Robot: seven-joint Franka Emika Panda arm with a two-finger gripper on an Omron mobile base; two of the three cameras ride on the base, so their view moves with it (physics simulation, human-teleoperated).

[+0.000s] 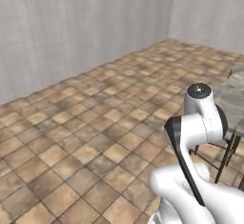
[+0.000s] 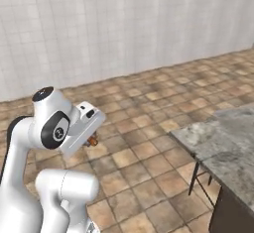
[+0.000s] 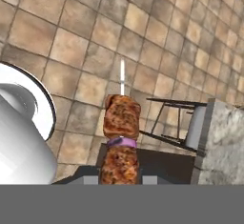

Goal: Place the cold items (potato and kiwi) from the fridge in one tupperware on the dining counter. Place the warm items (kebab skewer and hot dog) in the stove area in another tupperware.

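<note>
The kebab skewer point(image 3: 121, 125) carries browned meat chunks, a purple slice between them and a bare metal tip pointing away from the hand. My gripper point(image 3: 122, 176) is shut on its lower end. In the right base view the gripper point(image 2: 91, 139) hangs under the folded white arm, with a brown bit of the kebab skewer point(image 2: 93, 141) poking out. It is held high over the tiled floor. The potato, kiwi, hot dog and tupperware are out of view.
A grey stone counter point(image 2: 225, 145) stands to the right, its corner also in the left base view point(image 1: 234, 92) and the hand view point(image 3: 224, 142). A dark metal stool frame point(image 3: 167, 118) sits beside it. Brown floor tiles and white walls lie ahead.
</note>
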